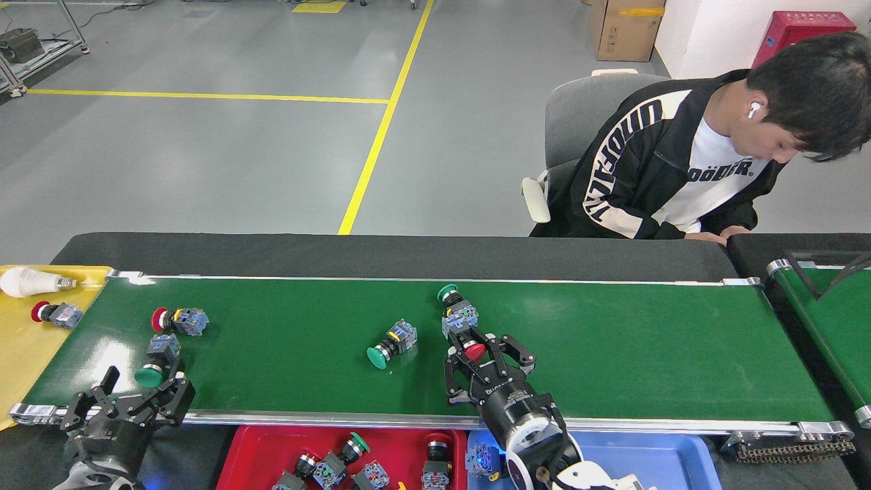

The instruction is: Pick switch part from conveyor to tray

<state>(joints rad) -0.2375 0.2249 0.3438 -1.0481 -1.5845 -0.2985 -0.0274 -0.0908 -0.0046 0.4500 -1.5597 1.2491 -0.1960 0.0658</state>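
On the conveyor (612, 354), a long dark-green belt, lie several switch parts. A red-capped switch part (473, 351) sits between the spread fingers of my right gripper (486, 348), which is open around it, low over the belt. A green-capped one (454, 307) lies just behind it and another (389, 344) to its left. At the left end lie a red-capped part (179, 320) and a green-capped part (156, 363). My left gripper (133, 396) stands open at the front rail, just below that green-capped part. A red tray (252, 442) and a blue tray (653, 463) sit under the front rail.
The red tray holds several switch parts; the blue one holds one (482, 460). A yellow tray (27, 354) at the belt's left end holds a light bulb (30, 281) and a red-capped switch (54, 314). A seated person (687, 170) is behind the right end. A second green belt (830, 327) is at far right.
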